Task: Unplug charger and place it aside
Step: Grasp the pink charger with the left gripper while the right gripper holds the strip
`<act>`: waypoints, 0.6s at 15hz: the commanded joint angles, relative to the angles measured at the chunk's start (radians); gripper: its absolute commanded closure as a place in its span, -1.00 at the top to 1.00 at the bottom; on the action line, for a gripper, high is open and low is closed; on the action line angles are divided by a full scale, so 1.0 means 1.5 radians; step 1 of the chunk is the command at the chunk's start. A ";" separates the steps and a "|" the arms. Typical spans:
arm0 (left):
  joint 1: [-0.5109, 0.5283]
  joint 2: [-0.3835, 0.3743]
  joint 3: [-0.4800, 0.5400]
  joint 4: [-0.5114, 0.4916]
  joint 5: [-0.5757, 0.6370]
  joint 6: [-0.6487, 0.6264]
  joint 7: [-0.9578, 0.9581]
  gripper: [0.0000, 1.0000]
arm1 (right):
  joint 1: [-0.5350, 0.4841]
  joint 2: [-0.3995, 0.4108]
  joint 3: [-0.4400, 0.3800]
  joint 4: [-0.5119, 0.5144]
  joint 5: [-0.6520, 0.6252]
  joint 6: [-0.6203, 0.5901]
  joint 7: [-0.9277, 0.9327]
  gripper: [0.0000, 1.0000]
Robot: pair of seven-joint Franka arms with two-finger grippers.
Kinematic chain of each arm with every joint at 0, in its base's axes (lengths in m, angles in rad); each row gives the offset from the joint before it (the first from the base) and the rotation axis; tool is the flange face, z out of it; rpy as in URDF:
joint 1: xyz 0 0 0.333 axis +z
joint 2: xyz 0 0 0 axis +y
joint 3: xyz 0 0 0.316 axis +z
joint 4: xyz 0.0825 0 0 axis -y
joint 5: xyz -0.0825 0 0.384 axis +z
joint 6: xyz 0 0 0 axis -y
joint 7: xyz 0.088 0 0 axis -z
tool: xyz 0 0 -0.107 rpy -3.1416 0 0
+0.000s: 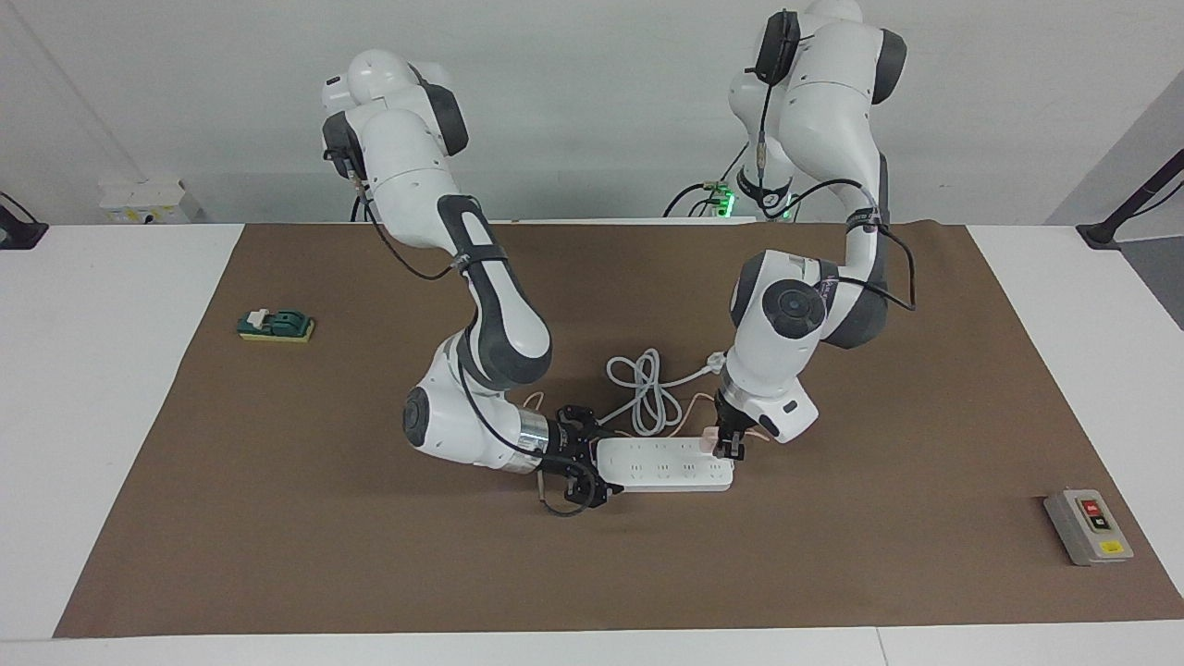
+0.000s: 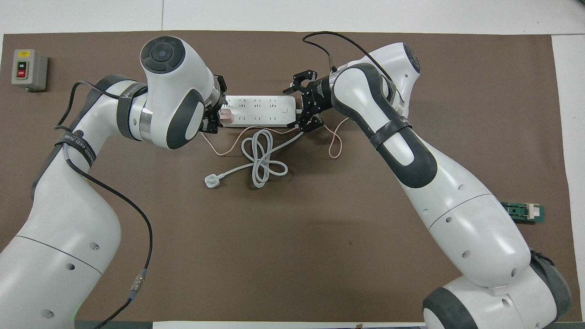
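The white power strip (image 1: 666, 464) (image 2: 258, 109) lies on the brown mat in mid-table. The pale pink charger (image 1: 708, 437) (image 2: 226, 116) sits plugged into the strip's end toward the left arm's side. Its thin pink cable (image 1: 696, 407) (image 2: 336, 142) trails on the mat on the side nearer the robots. My left gripper (image 1: 728, 449) (image 2: 216, 115) points down and is closing on the charger. My right gripper (image 1: 585, 460) (image 2: 302, 104) lies low and has the strip's other end between its open fingers.
The strip's thick white cord (image 1: 647, 388) (image 2: 261, 157) is coiled nearer the robots, ending in a white plug (image 1: 715, 359) (image 2: 211, 180). A grey switch box (image 1: 1089, 525) (image 2: 28, 69) sits at the left arm's end. A green block (image 1: 276, 325) (image 2: 523, 212) sits at the right arm's end.
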 commanded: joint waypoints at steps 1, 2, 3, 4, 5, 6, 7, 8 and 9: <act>-0.009 -0.025 0.009 -0.034 0.010 0.015 -0.012 -1.00 | 0.019 0.032 -0.006 0.037 0.003 0.014 0.007 1.00; -0.009 -0.025 0.009 -0.035 0.010 0.017 -0.012 -1.00 | 0.020 0.038 -0.006 0.037 0.002 0.020 0.006 1.00; -0.009 -0.025 0.009 -0.037 0.010 0.017 -0.012 -1.00 | 0.021 0.040 -0.005 0.036 0.001 0.025 0.006 1.00; -0.009 -0.025 0.009 -0.038 0.010 0.018 -0.012 -1.00 | 0.021 0.040 -0.005 0.036 0.001 0.021 0.006 1.00; -0.009 -0.025 0.009 -0.038 0.010 0.019 -0.012 -1.00 | 0.021 0.040 -0.005 0.035 0.001 0.018 0.006 1.00; -0.009 -0.025 0.009 -0.038 0.010 0.019 -0.012 -1.00 | 0.020 0.040 -0.004 0.034 0.001 0.019 0.006 1.00; -0.009 -0.025 0.009 -0.038 0.010 0.019 -0.012 -1.00 | 0.018 0.040 -0.003 0.035 0.004 0.011 0.007 1.00; -0.009 -0.025 0.009 -0.038 0.010 0.019 -0.012 -1.00 | 0.011 0.039 -0.002 0.038 0.003 -0.020 0.012 1.00; -0.009 -0.025 0.009 -0.038 0.010 0.019 -0.012 -1.00 | 0.005 0.040 -0.004 0.049 0.003 -0.058 0.014 1.00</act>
